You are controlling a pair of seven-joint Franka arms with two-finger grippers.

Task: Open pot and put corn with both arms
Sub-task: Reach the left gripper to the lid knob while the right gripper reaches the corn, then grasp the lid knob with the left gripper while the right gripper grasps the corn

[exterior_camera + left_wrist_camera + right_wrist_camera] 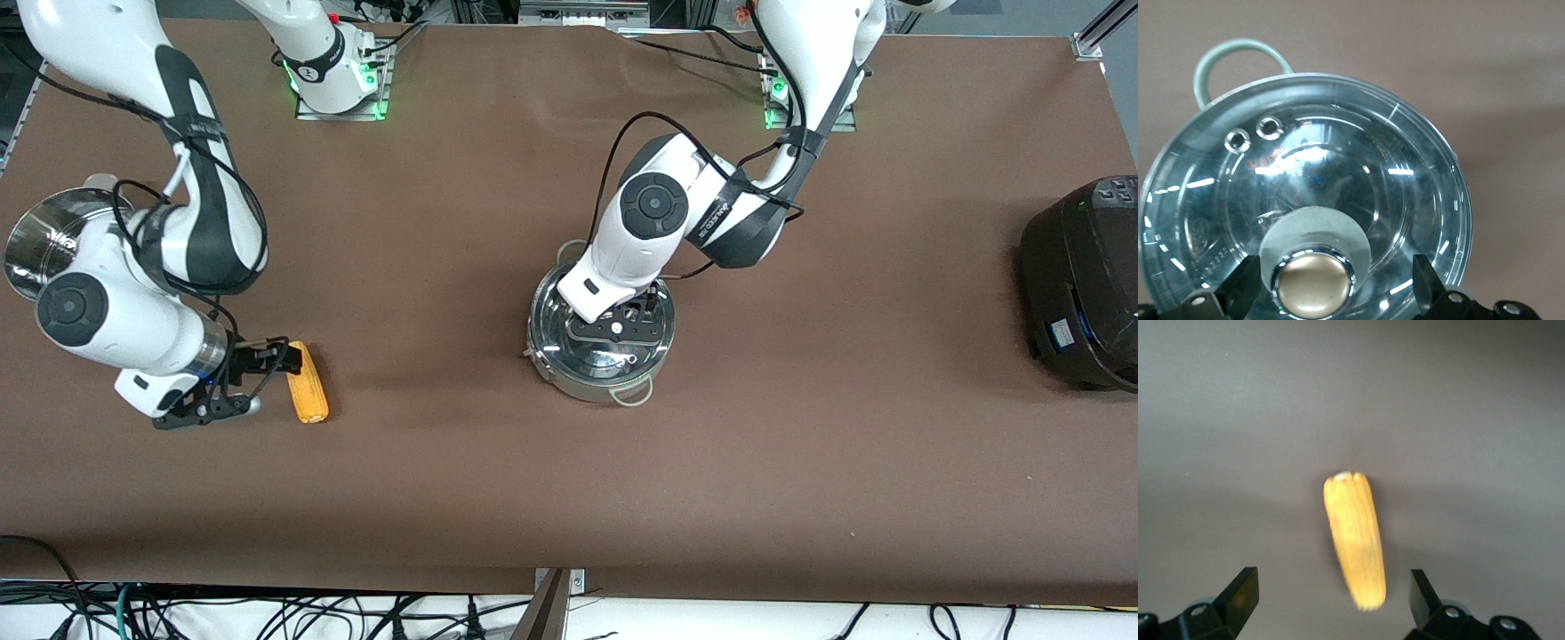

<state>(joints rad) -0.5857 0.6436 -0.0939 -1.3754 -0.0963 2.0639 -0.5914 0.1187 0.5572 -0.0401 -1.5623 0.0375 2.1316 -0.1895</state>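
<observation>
The shallow steel pot (601, 356) stands mid-table with a clear glass lid (1338, 167) on it. The lid's metal knob (1313, 283) sits on a pale round base. My left gripper (620, 324) is low over the lid. It is open in the left wrist view (1336, 283), with one finger on each side of the knob and a gap to it on both sides. A wire loop handle (1238, 57) shows at the pot's rim. The yellow-orange corn (309, 384) lies on the table toward the right arm's end. My right gripper (256, 378) is open and empty (1333, 593), well above the corn.
A shiny steel vessel (44, 240) stands at the right arm's end of the table, partly hidden by that arm. A large black cooker (1080, 280) stands at the left arm's end. Brown table (800, 462) spreads around the pot.
</observation>
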